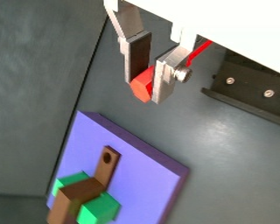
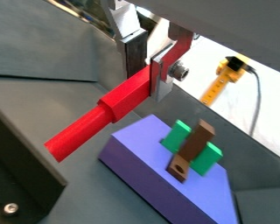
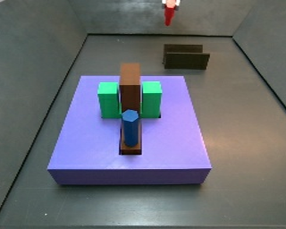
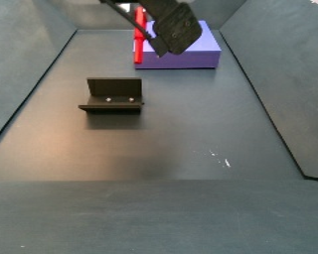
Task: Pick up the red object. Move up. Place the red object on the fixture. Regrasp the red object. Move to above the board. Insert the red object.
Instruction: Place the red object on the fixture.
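Red object [image 2: 105, 115] is in the wrist view, clamped near one end betw. silver fingers [image 1: 166, 74] of gripper [image 1: 149, 77], held high. Board [image 3: 133, 134] sits below, fixture [image 4: 112, 95] well apart at board's 1 o'clock in side view. Risk: long overhang tilts the peg, so it jams at insertion.

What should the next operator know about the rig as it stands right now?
Pincer: shut on the red peg, raised off the floor, not over the fixture.
Fixture: nothing on it, standing on the floor apart from the board.
Board: carries green blocks, a brown upright and a blue peg.
Done: peg in grasp.
Left: whether the fixture regrasp has happened cannot be told; reach the board, insert.
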